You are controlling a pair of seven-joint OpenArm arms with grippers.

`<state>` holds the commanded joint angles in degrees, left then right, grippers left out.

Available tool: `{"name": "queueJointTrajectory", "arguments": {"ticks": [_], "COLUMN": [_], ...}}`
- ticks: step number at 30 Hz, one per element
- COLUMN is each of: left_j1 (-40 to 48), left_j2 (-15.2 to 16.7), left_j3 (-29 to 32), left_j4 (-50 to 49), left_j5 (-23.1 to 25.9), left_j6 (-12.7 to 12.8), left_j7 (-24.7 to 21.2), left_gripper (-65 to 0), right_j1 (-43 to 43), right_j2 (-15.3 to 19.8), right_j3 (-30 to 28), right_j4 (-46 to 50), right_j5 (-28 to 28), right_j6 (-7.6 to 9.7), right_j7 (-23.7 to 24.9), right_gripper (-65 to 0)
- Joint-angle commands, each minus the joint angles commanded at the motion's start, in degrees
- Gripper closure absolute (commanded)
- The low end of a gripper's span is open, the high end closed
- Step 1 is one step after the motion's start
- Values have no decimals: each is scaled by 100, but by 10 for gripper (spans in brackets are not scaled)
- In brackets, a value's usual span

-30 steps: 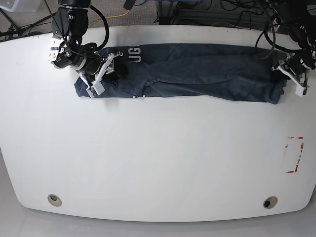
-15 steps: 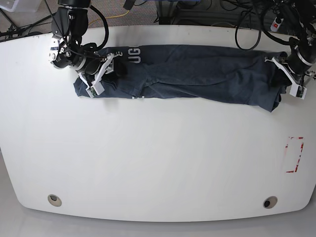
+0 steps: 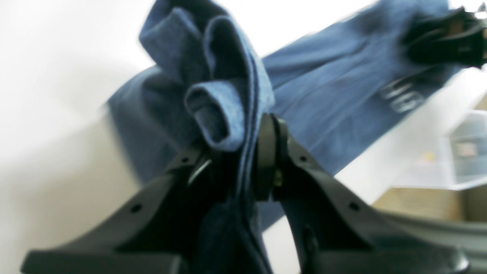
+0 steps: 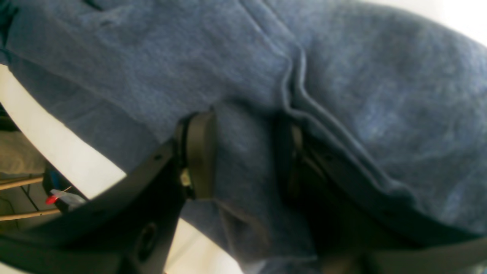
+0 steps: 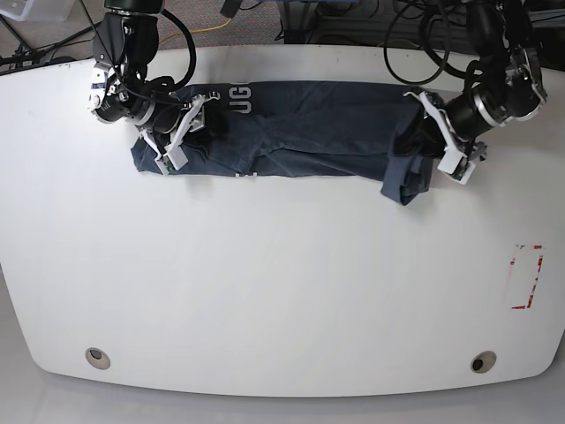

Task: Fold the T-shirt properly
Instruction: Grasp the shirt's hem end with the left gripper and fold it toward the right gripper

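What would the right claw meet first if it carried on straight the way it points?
Most likely the dark slate-blue T-shirt directly below the right claw; how much depth remains is unclear.

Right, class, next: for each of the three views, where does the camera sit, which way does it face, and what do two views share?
Base: high, facing down across the table; both arms show at the far side.
Left wrist: on the left arm, looking past its fingers at bunched T-shirt; the other arm's tip shows upper right.
Right wrist: on the right arm, looking closely over its fingers at cloth.
Base and left wrist share the white lettering.
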<state>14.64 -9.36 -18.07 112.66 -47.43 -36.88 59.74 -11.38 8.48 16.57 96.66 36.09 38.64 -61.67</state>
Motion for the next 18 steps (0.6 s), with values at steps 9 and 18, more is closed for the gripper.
{"name": "queueJointTrajectory", "arguments": {"ticks": [9, 18], "left_j1": [-176, -176], "left_j2": [273, 255], "left_j3": [589, 932], "left_j4": [-35, -35], "left_j5": [35, 185], "left_j6": [343, 343], "left_j7": [0, 0], "left_gripper": [-82, -185], "right_j1": [0, 0], "right_j2": [0, 0], "right_j3": [9, 18], "right_j4": [0, 0], "right_j5": [26, 35], "right_j6": [0, 0], "right_j7": [0, 0], "right_gripper": [-225, -225]}}
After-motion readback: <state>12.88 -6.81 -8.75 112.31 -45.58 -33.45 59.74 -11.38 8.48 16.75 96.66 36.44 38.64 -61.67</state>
